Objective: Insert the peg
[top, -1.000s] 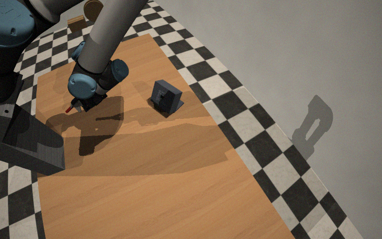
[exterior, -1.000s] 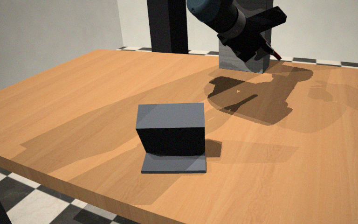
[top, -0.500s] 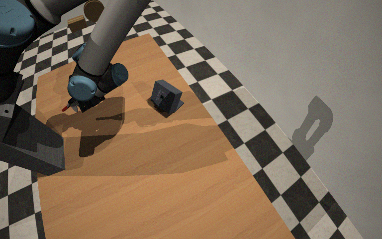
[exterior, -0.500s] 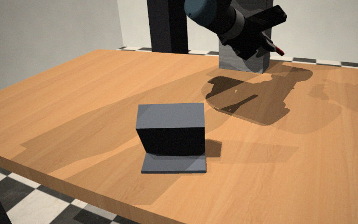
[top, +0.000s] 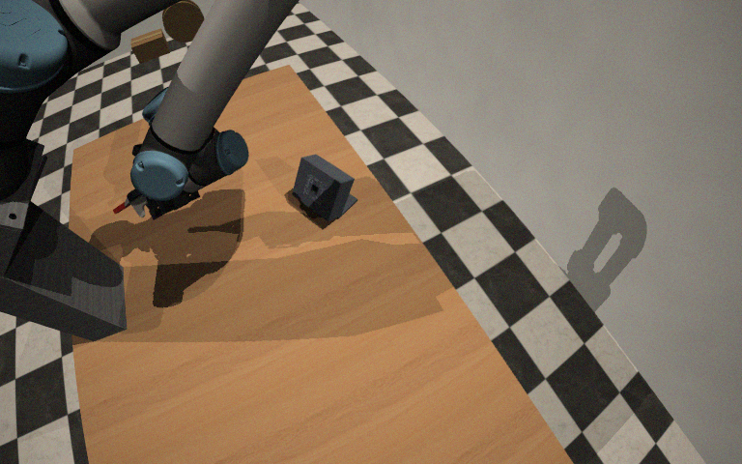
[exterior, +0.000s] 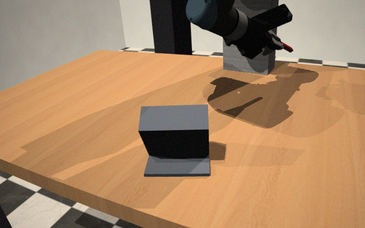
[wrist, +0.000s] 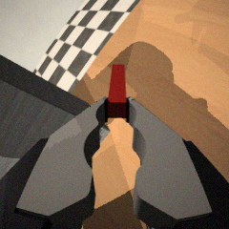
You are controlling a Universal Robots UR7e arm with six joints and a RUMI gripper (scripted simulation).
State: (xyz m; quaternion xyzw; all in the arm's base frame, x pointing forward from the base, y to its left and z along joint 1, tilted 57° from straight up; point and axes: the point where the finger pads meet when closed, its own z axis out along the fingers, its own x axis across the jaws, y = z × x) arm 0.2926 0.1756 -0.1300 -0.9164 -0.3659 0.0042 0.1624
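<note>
My gripper [wrist: 117,99] is shut on a red peg [wrist: 117,88], which sticks out past the fingertips. It also shows in the top view [top: 120,207] and the exterior view [exterior: 286,46], held well above the table and pointing away from the panel. The dark grey sloped panel block [top: 322,188] stands on the wooden table to the right of the gripper, with its square hole [top: 313,187] on the sloped face. In the exterior view I see only the block's back and top [exterior: 175,135]; the hole is hidden there.
The robot's dark base pedestal [top: 36,258] stands at the table's left edge, close to the gripper. A grey column [exterior: 246,60] sits behind the gripper in the exterior view. Two brown objects [top: 162,34] lie on the checkered floor beyond the table.
</note>
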